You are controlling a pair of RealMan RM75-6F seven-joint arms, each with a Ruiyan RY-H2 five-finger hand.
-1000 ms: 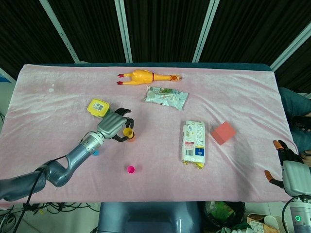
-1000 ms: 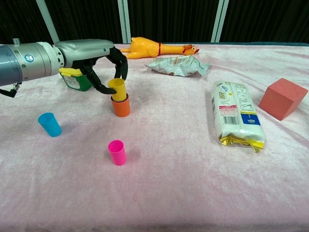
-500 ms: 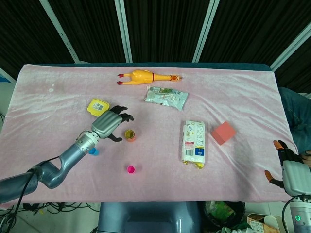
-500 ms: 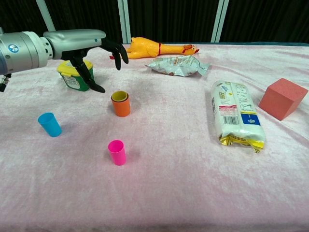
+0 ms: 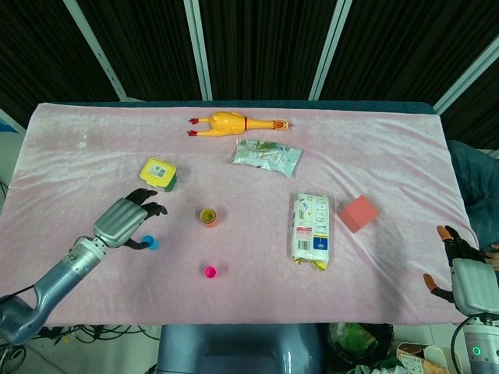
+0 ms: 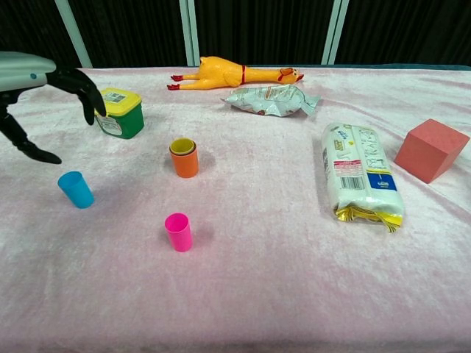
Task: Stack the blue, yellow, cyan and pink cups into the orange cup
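Observation:
The orange cup (image 5: pixel 208 217) (image 6: pixel 184 162) stands upright mid-table with the yellow cup (image 6: pixel 182 145) nested inside it. A cyan cup (image 5: pixel 148 243) (image 6: pixel 76 189) stands to its left and a pink cup (image 5: pixel 210 272) (image 6: pixel 178 232) nearer the front edge, both upright. My left hand (image 5: pixel 125 222) (image 6: pixel 51 77) hovers open just above and left of the cyan cup, fingers spread, holding nothing. My right hand (image 5: pixel 460 269) rests open off the table's front right corner, seen only in the head view.
A green tub with a yellow lid (image 6: pixel 121 112) sits behind the cyan cup, close to my left hand. A rubber chicken (image 6: pixel 232 73) and a snack bag (image 6: pixel 272 98) lie at the back. A cracker pack (image 6: pixel 360 173) and a red block (image 6: pixel 430 151) are on the right.
My left hand let go of the yellow cup, which dropped fully into the orange cup. The hand then drew back leftward to above the cyan cup. The right hand stayed put.

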